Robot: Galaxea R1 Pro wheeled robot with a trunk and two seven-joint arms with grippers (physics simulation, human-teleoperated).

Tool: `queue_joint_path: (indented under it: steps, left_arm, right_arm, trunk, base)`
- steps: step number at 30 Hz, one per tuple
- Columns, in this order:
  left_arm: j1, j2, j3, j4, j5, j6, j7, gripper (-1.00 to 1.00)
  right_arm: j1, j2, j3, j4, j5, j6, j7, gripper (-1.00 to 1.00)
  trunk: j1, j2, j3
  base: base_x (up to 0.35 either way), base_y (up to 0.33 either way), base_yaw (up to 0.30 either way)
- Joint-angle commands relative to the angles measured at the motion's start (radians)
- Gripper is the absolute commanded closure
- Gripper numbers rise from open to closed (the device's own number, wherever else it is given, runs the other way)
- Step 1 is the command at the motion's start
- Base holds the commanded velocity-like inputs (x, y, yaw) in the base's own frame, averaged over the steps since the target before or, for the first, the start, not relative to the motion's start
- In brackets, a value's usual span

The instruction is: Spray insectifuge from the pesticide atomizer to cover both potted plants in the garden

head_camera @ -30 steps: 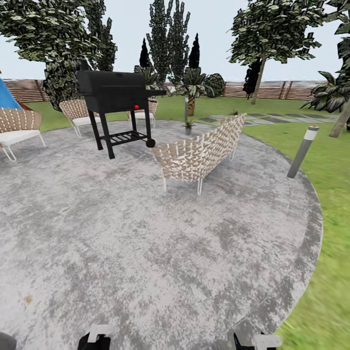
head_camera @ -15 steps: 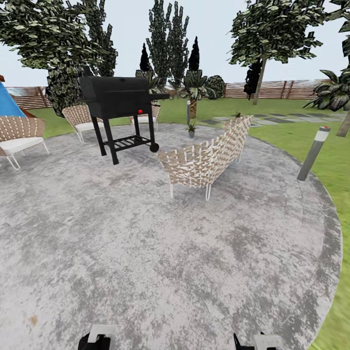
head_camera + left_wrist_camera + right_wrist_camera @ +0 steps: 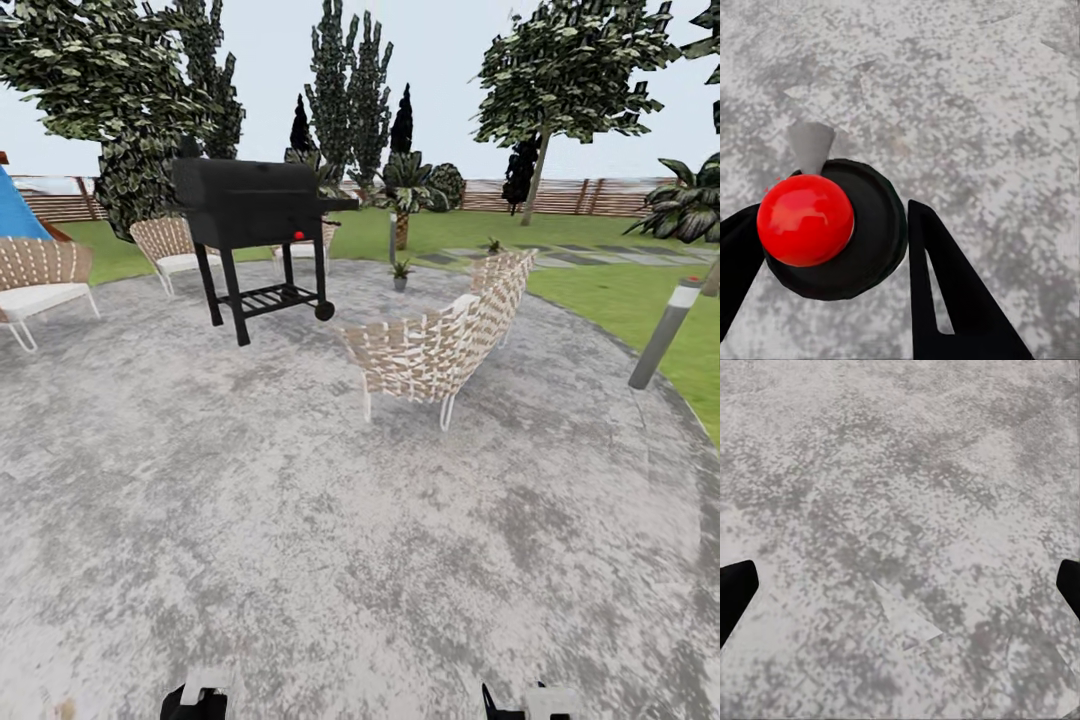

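Two potted plants stand at the far side of the garden's round grey patio (image 3: 300,520). One potted plant (image 3: 401,271) is just past the grill, and the other (image 3: 492,244) peeks over the woven chair. The pesticide atomizer is in the left wrist view. My left gripper (image 3: 200,697) and right gripper (image 3: 530,700) sit low at the near edge of the head view. In the left wrist view the left gripper (image 3: 832,210) is closed around the atomizer, a red dome (image 3: 805,219) on a black disc. The right gripper (image 3: 906,577) is open wide over bare patio.
A black grill (image 3: 255,225) stands ahead on the left and a woven chair (image 3: 440,345) ahead in the middle. More woven chairs (image 3: 40,275) line the left side. A grey lamp post (image 3: 665,335) leans at the patio's right edge. Lawn, stepping stones (image 3: 560,255) and a brown fence (image 3: 590,195) lie beyond.
The whole head view has shifted: the camera has moved further onto the patio, so the grill, chair and lamp post sit further right. Both grippers keep their places in the view.
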Motion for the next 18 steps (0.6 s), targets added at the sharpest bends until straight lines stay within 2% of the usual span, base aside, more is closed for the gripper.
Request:
queue_joint_path:
  steps: [1,18]
  left_arm:
    - [-0.001,0.001,-0.008,0.001,0.007,-0.003,-0.001,1.00]
    - [-0.001,0.000,-0.008,0.001,0.007,-0.003,-0.001,1.00]
  right_arm:
    - [0.000,0.000,-0.002,-0.001,0.004,-0.003,0.000,-1.00]
    - [0.000,0.001,0.000,0.003,0.007,-0.001,0.005,-1.00]
  trunk:
    - [0.000,0.000,-0.001]
    - [0.000,0.000,-0.001]
  base:
    - [0.295,0.171,0.000]
    - [0.297,0.164,0.000]
